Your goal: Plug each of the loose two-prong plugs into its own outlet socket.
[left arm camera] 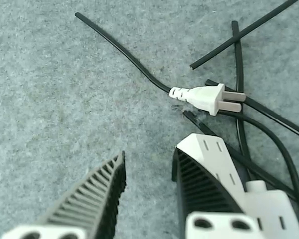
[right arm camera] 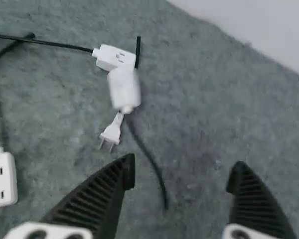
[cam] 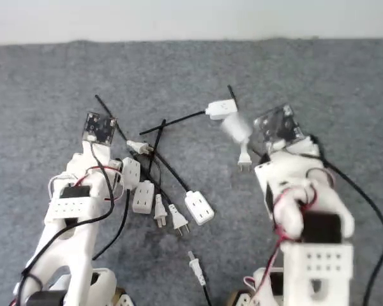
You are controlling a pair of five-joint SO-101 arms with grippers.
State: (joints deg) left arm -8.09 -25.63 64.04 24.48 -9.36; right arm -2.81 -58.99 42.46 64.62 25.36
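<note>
A white two-prong plug point(left arm camera: 204, 98) on a black cord lies just ahead of my open left gripper point(left arm camera: 147, 169), clear of both fingers; it also appears from above as the plug point(cam: 137, 146) beside the left gripper point(cam: 97, 127). A white outlet socket point(left arm camera: 214, 154) sits under one left finger. My right gripper point(right arm camera: 182, 169) is open over the end of a black cord, with a small white plug point(right arm camera: 109, 135) just ahead of one finger. Beyond it a white socket point(right arm camera: 114, 56) lies against a blurred white piece point(right arm camera: 124, 89). From above, the right gripper point(cam: 277, 124) stands beside that plug point(cam: 244, 159).
More white sockets point(cam: 142, 196) point(cam: 199, 207) and loose plugs point(cam: 159, 213) point(cam: 179, 220) point(cam: 195, 268) lie between the arms among crossing black cords point(cam: 172, 169). Grey carpet point(cam: 45, 95) covers the table, and a pale wall point(cam: 191, 19) runs along the back.
</note>
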